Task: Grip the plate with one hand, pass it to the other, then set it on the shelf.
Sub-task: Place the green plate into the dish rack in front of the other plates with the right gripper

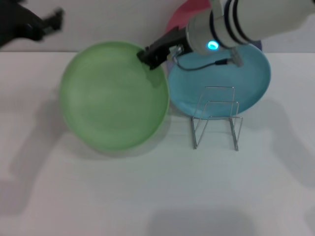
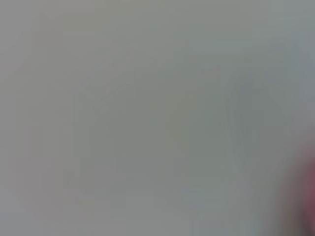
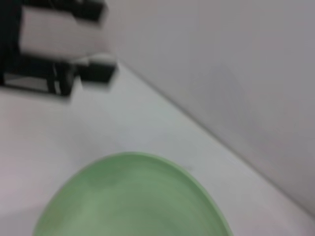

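We count four plates: one light green plate [image 1: 114,96], one turquoise-blue plate [image 1: 246,81], one purple plate and one pink plate [image 1: 184,14] behind. Our right gripper [image 1: 151,55] is clamped on the green plate's far rim, holding it above the white table [image 1: 157,196]. Our left gripper [image 1: 47,24], fingers apart, hangs clear. One wire dish rack [image 1: 216,118] stands beside.

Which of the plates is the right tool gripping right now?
The light green plate, held at its rim by the right tool. The blue plate behind the wire rack and the pink one are untouched.
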`<state>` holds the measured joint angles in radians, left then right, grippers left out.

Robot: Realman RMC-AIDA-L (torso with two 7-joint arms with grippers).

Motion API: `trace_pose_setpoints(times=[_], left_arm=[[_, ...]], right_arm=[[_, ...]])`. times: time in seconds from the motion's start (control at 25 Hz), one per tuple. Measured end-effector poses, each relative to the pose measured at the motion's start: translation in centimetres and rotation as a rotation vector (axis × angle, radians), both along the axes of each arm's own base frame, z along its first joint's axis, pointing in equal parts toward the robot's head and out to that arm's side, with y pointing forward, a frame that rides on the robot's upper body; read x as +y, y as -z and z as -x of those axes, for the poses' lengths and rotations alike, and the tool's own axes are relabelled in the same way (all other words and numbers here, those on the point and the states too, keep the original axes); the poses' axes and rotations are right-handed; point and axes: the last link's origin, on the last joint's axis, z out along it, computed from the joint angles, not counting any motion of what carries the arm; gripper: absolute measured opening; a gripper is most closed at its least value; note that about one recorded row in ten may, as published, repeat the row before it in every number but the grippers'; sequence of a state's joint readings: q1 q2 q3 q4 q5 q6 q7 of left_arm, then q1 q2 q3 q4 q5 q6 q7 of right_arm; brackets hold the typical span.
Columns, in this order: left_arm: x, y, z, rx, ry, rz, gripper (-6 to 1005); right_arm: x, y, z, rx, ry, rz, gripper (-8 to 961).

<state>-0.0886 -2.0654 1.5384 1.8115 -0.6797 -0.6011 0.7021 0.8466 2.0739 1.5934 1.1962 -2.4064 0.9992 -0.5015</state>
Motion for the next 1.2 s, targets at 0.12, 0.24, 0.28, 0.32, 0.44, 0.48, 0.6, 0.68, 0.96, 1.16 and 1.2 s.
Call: trace_pose_setpoints(times=[0.12, 0.24, 0.28, 0.32, 0.44, 0.48, 0.6, 0.68, 0.96, 1.16, 1.2], left_arm=[[-0.3, -0.9, 1.2, -0.065, 0.041, -0.215, 677], [-1.1, -1.0, 2.8, -0.126, 0.069, -0.406, 765], [-1.4, -0.8, 3.5, -0.147, 0.074, -0.461, 795], [-1.7, -0.6, 4.0, -0.164, 0.079, -0.500, 794], [-2.3, 0.5, 6.3, -0.237, 0.071, -0.584, 792], [-2.3, 0.9, 7.0, -0.252, 0.064, -0.591, 791], [-2.1, 2.3, 9.2, -0.293, 0.036, -0.592, 788], [-2.2, 3.3, 10.5, -0.317, 0.025, -0.592, 788], [-2.7, 4.2, 12.3, -0.360, 0.020, -0.606, 788], [-2.8, 4.7, 13.1, -0.390, 0.011, -0.587, 788], [-2.8, 4.8, 13.1, -0.383, 0.012, -0.582, 788]], right_arm=[[0.2, -1.4, 0.1, 0.040, -0.001, -0.039, 42], [0.2, -3.3, 0.0, 0.091, -0.031, -0.116, 40], [0.2, -3.3, 0.0, 0.091, -0.031, -0.116, 40], [0.1, -3.9, 0.0, 0.113, -0.056, -0.143, 40], [-0.7, -5.7, -0.1, 0.196, -0.138, -0.214, 39], [-1.1, -6.3, -0.2, 0.230, -0.163, -0.239, 39], [-2.2, -8.1, -1.0, 0.346, -0.228, -0.319, 39], [-3.3, -9.1, -2.0, 0.422, -0.292, -0.366, 39], [-6.4, -9.8, -7.6, 0.573, -0.460, -0.443, 39], [-8.2, -9.8, -11.3, 0.572, -0.595, -0.499, 38], [-8.5, -9.7, -12.0, 0.560, -0.615, -0.516, 38]])
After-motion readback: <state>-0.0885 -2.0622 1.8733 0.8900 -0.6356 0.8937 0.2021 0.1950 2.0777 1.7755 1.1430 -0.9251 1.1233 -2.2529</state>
